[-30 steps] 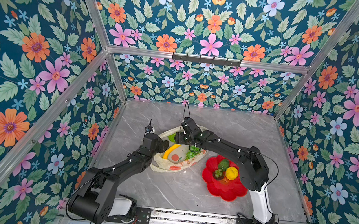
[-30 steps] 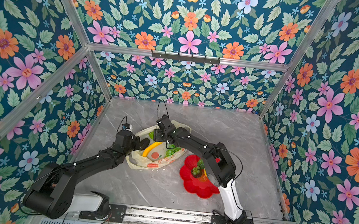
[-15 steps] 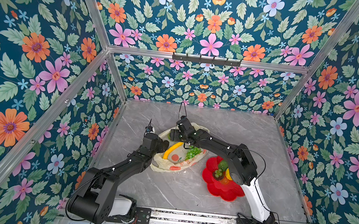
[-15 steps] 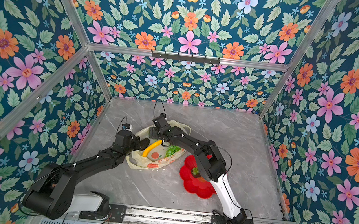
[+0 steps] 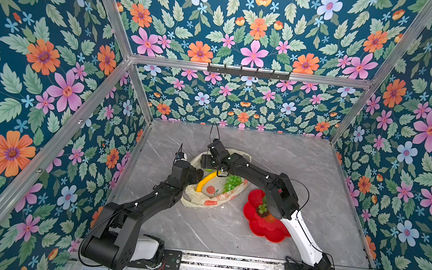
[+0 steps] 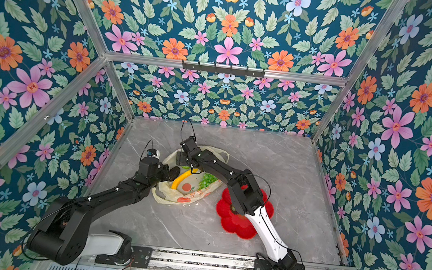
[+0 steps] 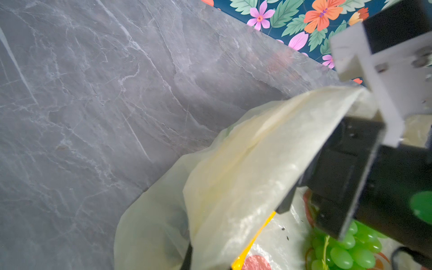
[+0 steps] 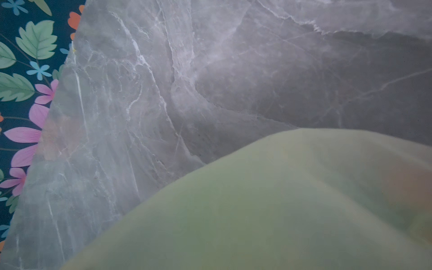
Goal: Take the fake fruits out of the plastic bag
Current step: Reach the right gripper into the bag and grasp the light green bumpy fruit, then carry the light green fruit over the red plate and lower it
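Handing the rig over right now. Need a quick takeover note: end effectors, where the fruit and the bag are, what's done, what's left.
Left end effector: shut on the left rim of the plastic bag, lifting it so the mouth is open.
Right end effector: open, nothing visibly held, reaching into the bag mouth at its far end.
In the bag: banana and green grape bunch.
Done: a second grape bunch lies on the red plate; the right arm hides part of the plate.
Left: take out the banana, the grapes and anything hidden under the film.
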Action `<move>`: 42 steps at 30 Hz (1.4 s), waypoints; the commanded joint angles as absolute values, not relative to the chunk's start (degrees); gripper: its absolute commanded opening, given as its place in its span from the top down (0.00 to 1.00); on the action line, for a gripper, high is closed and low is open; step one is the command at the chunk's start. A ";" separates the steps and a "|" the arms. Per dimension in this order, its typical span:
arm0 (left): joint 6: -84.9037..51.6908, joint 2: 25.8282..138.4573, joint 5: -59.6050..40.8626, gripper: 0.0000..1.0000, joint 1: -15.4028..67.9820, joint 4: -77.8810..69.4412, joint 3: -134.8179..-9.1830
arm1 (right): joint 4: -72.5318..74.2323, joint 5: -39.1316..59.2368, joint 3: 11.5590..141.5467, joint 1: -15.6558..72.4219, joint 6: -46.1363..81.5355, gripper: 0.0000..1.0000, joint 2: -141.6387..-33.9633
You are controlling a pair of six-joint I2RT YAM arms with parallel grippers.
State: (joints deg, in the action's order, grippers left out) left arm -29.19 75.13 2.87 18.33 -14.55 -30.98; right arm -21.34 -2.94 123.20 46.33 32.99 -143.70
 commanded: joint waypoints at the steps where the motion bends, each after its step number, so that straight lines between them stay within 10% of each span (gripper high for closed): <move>1: -29.00 74.88 2.72 1.00 18.28 -15.12 -30.85 | -24.22 -1.95 124.86 46.41 33.83 0.14 -144.55; 21: -29.00 75.29 3.06 1.00 18.35 -15.12 -30.94 | -30.66 -1.24 127.00 46.55 31.03 0.26 -141.08; 42: -29.09 76.00 2.99 1.00 18.31 -15.29 -31.07 | -26.25 -0.82 92.81 49.42 29.72 0.26 -112.55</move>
